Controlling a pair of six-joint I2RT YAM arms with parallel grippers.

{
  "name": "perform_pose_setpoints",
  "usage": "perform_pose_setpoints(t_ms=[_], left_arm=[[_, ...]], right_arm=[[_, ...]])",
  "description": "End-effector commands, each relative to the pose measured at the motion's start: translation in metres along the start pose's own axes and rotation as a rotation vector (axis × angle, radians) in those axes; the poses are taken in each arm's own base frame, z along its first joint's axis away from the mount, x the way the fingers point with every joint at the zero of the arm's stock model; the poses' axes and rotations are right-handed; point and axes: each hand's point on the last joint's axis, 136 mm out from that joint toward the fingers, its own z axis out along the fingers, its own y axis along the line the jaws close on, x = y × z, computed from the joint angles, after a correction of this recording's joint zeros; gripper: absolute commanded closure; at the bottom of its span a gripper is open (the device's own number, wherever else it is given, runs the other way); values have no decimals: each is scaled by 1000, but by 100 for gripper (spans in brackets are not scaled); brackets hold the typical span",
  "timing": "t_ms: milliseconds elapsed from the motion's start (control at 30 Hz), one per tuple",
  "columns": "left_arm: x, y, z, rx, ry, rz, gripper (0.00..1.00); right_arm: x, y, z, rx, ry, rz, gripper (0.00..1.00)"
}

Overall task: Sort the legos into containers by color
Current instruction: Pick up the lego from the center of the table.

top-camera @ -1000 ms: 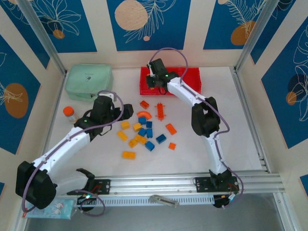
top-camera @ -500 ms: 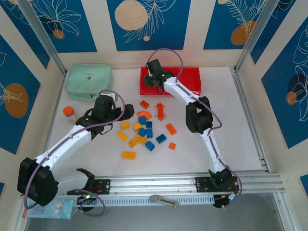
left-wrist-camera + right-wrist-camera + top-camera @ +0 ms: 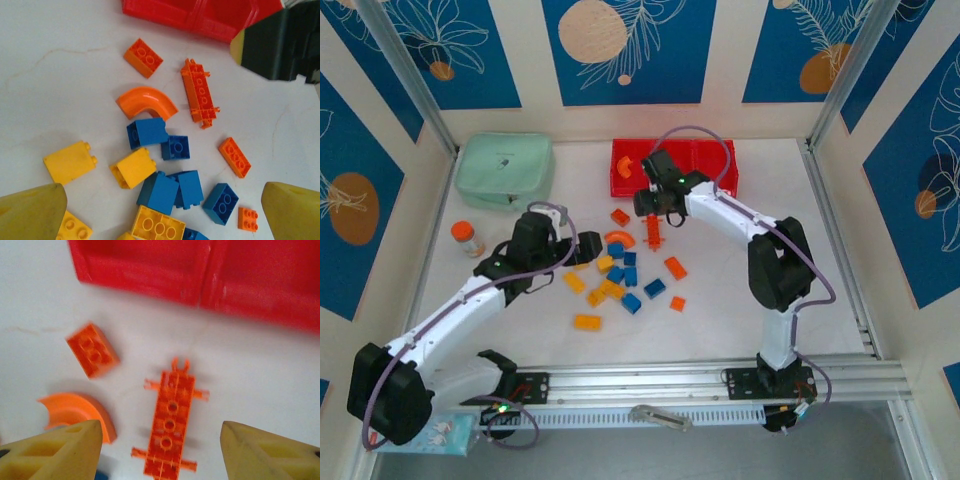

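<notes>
1. White counter (image 3: 840, 260) is carrying everything. The bright red translucent three-bin plastic tray (image 3: 720, 158) is sitting at its far side, within both arms' reach.
2. Right hand (image 3: 160, 424) is hovering wide open, straddling the long orange studded plastic plate (image 3: 172, 395), probably lining up a grasp.
3. Left hand (image 3: 162, 200) is hanging wide open and empty over the loose orange, blue and yellow plastic lego bricks (image 3: 146, 133).
</notes>
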Motion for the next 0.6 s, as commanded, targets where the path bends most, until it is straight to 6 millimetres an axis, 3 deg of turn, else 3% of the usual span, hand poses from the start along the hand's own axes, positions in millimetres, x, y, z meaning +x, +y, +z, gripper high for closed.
perform_pose_setpoints(t_ms=[0, 200, 333, 567], left_arm=[[9, -7, 1, 47, -2, -25, 1], [18, -7, 7, 44, 3, -35, 1], [22, -7, 11, 39, 18, -32, 1], [23, -4, 14, 20, 22, -34, 1]], right_arm=[[31, 3, 10, -14, 95, 58, 34], [43, 6, 33, 22, 147, 41, 32], [47, -4, 47, 58, 171, 62, 33], [50, -6, 64, 68, 201, 42, 44]])
